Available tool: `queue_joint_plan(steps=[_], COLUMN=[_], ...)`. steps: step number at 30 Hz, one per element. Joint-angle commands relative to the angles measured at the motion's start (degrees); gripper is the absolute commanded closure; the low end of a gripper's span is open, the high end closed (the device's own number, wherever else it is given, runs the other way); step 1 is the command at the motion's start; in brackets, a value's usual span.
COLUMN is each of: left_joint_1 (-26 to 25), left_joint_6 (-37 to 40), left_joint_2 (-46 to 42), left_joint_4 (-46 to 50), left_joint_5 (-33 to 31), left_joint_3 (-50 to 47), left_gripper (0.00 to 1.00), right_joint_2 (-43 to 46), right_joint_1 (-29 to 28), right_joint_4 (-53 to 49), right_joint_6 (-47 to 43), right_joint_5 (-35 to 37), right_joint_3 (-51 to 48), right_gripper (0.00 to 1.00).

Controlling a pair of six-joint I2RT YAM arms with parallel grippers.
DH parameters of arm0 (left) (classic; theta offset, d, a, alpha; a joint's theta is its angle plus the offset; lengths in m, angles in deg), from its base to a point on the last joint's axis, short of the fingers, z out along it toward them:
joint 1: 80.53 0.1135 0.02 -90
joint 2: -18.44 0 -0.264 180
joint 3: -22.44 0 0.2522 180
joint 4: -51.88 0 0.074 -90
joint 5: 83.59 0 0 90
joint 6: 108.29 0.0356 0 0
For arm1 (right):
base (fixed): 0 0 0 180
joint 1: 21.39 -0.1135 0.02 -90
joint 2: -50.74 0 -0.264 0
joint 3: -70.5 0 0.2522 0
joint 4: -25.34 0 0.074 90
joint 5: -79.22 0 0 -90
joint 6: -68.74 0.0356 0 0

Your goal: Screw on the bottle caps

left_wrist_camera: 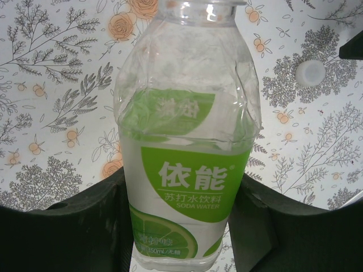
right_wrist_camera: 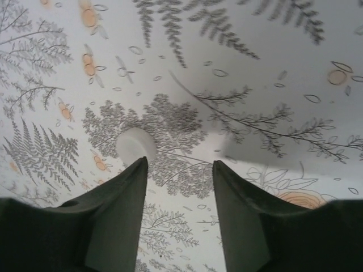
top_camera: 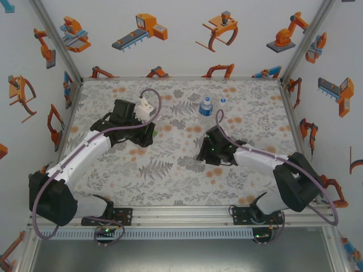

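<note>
Right wrist view, entry one: your right gripper (right_wrist_camera: 180, 164), fingers (right_wrist_camera: 122, 215) released and parted, with bare cloth between them. The white cap (right_wrist_camera: 136, 146) lies flat on the floral table cover (right_wrist_camera: 272, 68) at the tip of the left-hand finger in this view. It sits outside the gap, not centred in it, and you cannot tell whether finger and cap touch. Open cover runs beyond the cap on its far side and to its right.

Left wrist view, entry two: your left gripper (left_wrist_camera: 182, 178) is clenched on the green-label bottle (left_wrist_camera: 187, 170), one finger pressed to each side of the label. The bottle's mouth at the top of the view is open. A pale cap (left_wrist_camera: 310, 72) lies on the cover well off to the right of the bottle's shoulder, apart from both fingers.

Top external view, entry three: the blue-label bottle (top_camera: 206, 106) stands upright toward the far edge, between the two arms and apart from both grippers. A small cap (top_camera: 223, 100) lies just beside it on the right. Your left gripper sits left of centre. Your right gripper sits right of centre and nearer to you. Bare cover lies between the two grippers and across the near half of the table. The side walls (top_camera: 317, 113) stand well apart from both grippers.
</note>
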Motion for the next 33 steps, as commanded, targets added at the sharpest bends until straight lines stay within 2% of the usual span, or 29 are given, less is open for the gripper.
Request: queue_joint_plan(steps=[1,5,11,18,33], left_joint_1=[0.36,0.36,0.28,0.13,-0.25], left_joint_6=[0.78,0.87,0.88,0.92,1.05], left_joint_2=[0.14,0.05,-0.27,-0.65,-0.81], left_joint_4=[0.63,0.76,0.88,0.94,1.2], left_joint_5=[1.16,0.89,0.81,0.73,0.96], left_joint_3=[1.95,1.84,1.84,1.7,1.94], left_gripper=[0.98,0.98,0.98,0.98,0.97], right_joint_2=[-3.4,-8.66,-15.27,-17.67,-20.35], right_joint_1=[-3.42,-7.82,-9.24,-9.83,-11.44], right_joint_4=[-8.53,-12.73,-17.04,-17.53,-20.56], right_joint_6=[-7.53,-12.56,-13.63,-13.81,-15.65], right_joint_5=[5.01,7.59,7.18,5.98,8.04], right_joint_3=[7.09,14.72,21.37,22.6,25.73], right_gripper=[0.47,0.46,0.48,0.51,0.56])
